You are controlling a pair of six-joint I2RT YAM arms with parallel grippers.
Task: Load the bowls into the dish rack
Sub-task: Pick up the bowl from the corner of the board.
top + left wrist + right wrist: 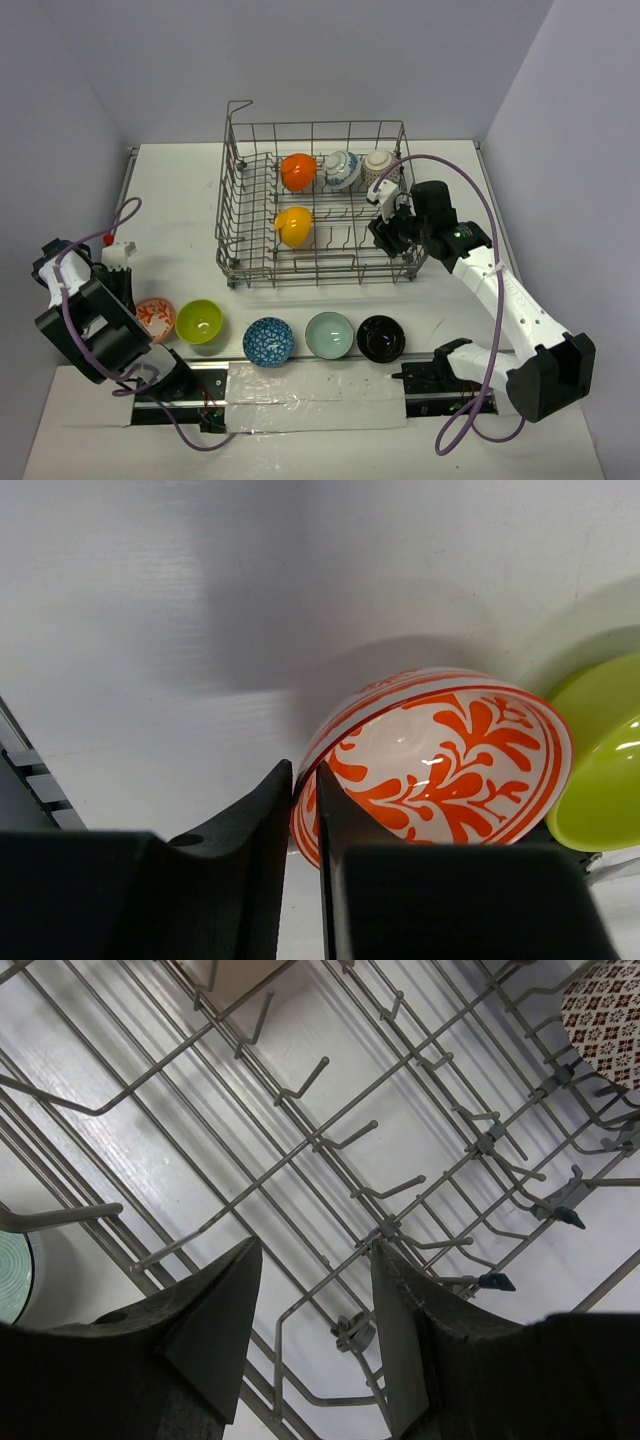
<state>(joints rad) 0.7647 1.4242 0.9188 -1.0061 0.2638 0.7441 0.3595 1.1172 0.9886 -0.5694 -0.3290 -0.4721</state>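
Looks down past the right gripper (312, 1260), fingers parted, onto dish rack (345, 1143) tines; catches a checked bowl (605, 1005) top right, pale teal bowl (12, 1275) far left.

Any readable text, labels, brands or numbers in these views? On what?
None legible in any view.
red-and-white bowl: orange leaf pattern only, no letters.
blue bowl: lattice pattern only.
dish rack: bare wire, no tag seen.
right arm: any marking on its white casing is too small to read.
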